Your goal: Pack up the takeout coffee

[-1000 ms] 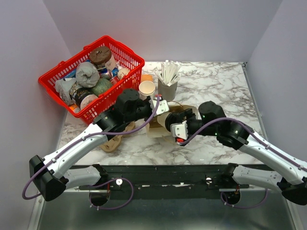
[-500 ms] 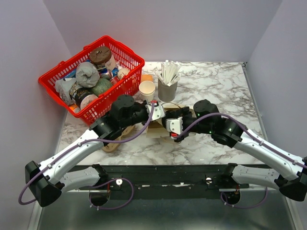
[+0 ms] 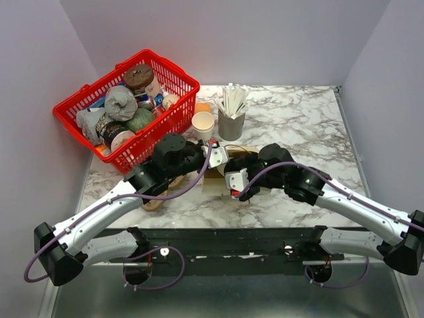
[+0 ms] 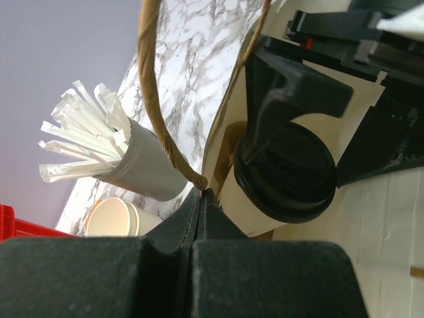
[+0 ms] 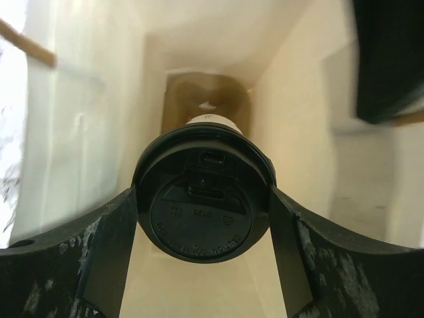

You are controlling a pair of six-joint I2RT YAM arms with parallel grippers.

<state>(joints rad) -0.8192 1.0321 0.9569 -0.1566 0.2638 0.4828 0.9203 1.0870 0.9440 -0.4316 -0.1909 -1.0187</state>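
The takeout coffee (image 5: 204,195), a cream cup with a black lid, sits between the fingers of my right gripper (image 5: 204,205), which is shut on it at the lid's sides. Cup and gripper are inside the mouth of a cream paper bag (image 5: 79,132). The left wrist view shows the same coffee (image 4: 286,173) in the bag opening (image 4: 222,142). My left gripper (image 4: 201,194) is shut on the bag's brown twisted handle (image 4: 154,106) and holds it up. From above, the left gripper (image 3: 216,155) and right gripper (image 3: 236,183) meet over the bag (image 3: 213,180).
A grey cup of white sticks (image 3: 231,122) and a stack of cream paper cups (image 3: 203,123) stand just behind the bag. A red basket (image 3: 74,105) full of items fills the back left. A brown flat item (image 3: 155,199) lies under the left arm.
The right arm has moved down with the coffee, carrying it into the bag's mouth. The left gripper has kept its hold on the handle, shifting slightly.
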